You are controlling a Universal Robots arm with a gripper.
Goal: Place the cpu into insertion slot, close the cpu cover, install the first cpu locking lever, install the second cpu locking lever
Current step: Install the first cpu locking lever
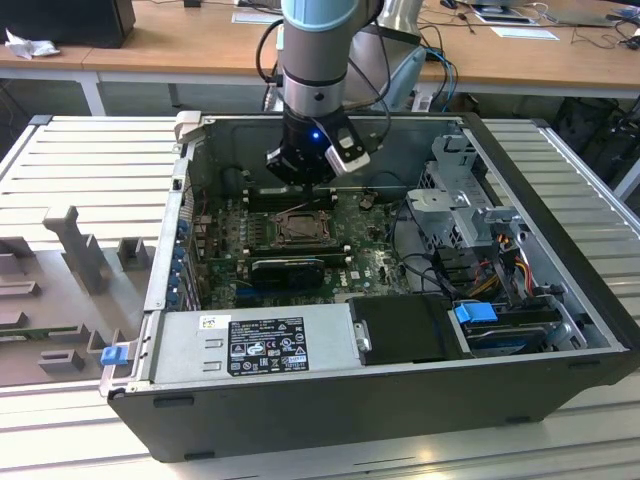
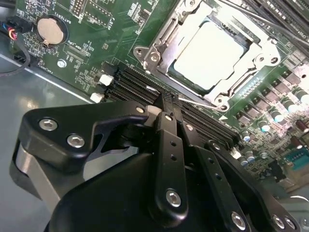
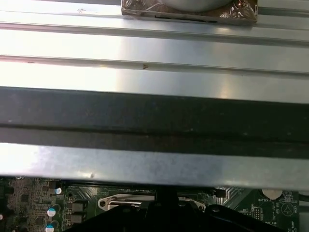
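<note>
Ribbed metal table [image 1: 70, 160] under an open PC case [image 1: 400, 400], and we see the cpu [image 2: 212, 53] already seated in the insertion slot [image 2: 161, 58], the cpu cover [image 2: 263, 46] down around it. Our jaws are clenched on nothing, gripper [image 2: 169, 99] hovering just beside the socket, so we reckon the locking levers are the step in hand, which needs a careful press on thin wire.

We see a ribbed silver-grey metal table [image 1: 80, 160] carrying an open black computer case [image 1: 400, 390], which lies on its side across the middle and reaches nearly to the near edge. Toward the exterior view's left edge of the table sits a grey fixture of upright blocks [image 1: 75, 250], close beside the case but apart from it.
</note>
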